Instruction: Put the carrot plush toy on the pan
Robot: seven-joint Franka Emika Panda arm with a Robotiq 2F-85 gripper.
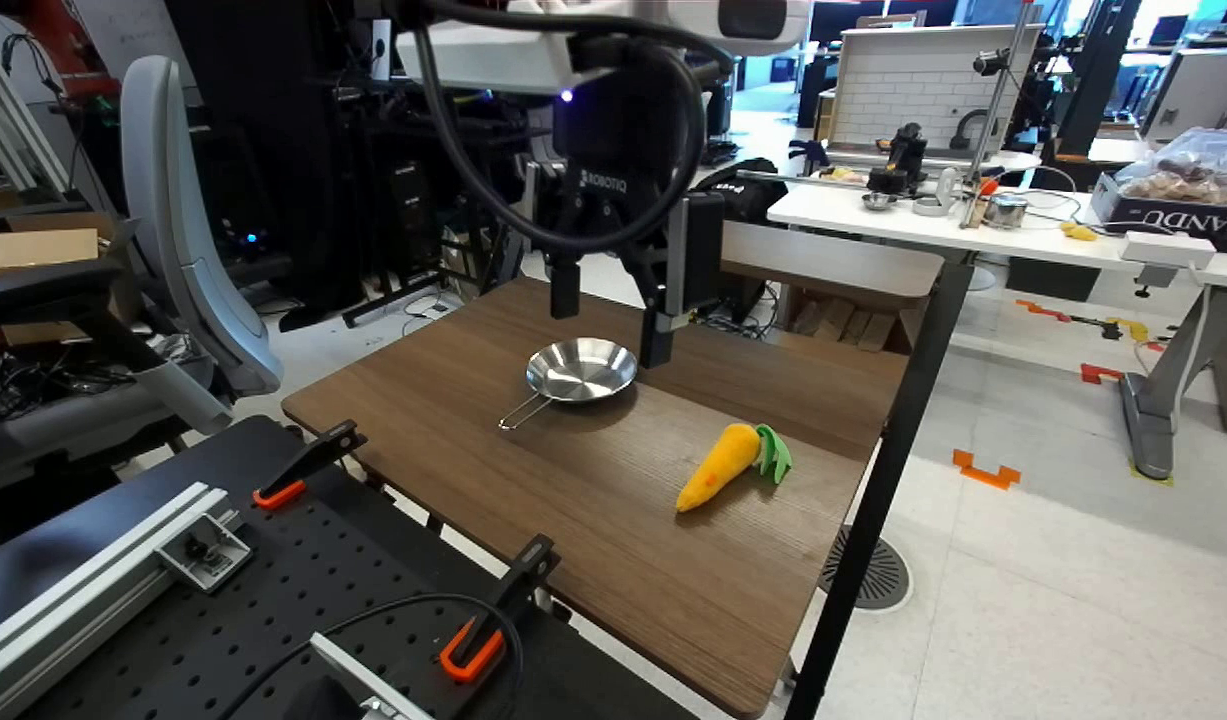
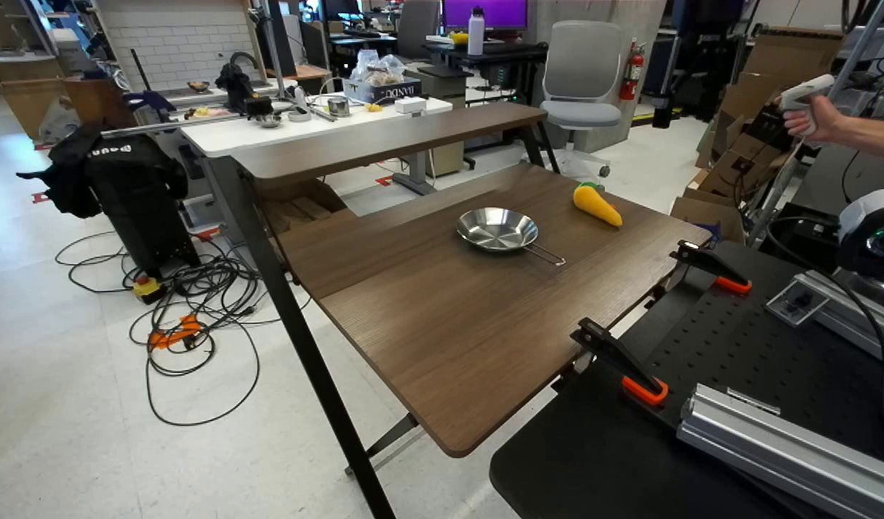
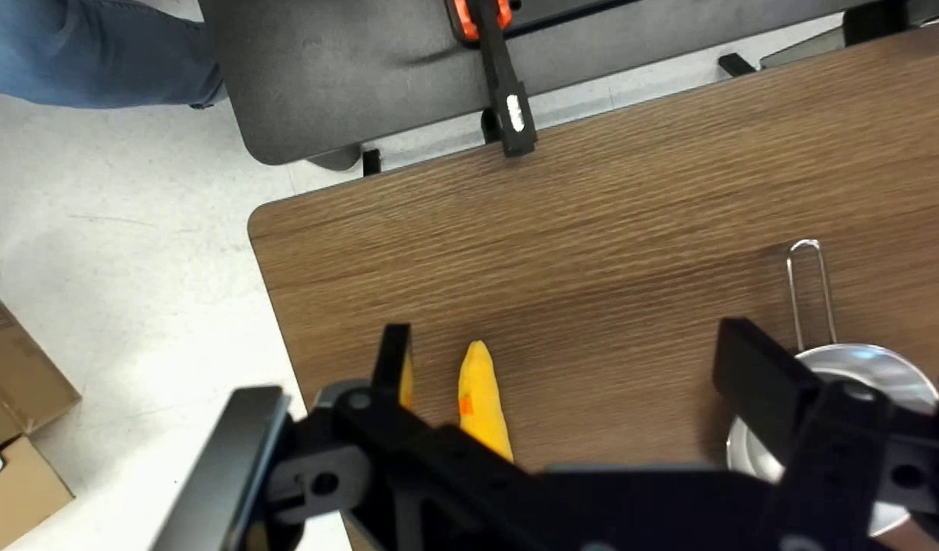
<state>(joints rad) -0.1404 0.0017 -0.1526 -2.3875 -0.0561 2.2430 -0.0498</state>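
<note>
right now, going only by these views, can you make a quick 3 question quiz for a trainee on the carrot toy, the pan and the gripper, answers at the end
1. True or false: the carrot plush toy lies on the table, outside the pan.

2. Pick one. The gripper is:
a) shut on the carrot plush toy
b) open and holding nothing
c) shut on the pan

3. Fill in the missing colour: the leafy tuft at the thick end of the carrot plush toy is ____.

Key: 1 true; 2 b; 3 green.
</note>
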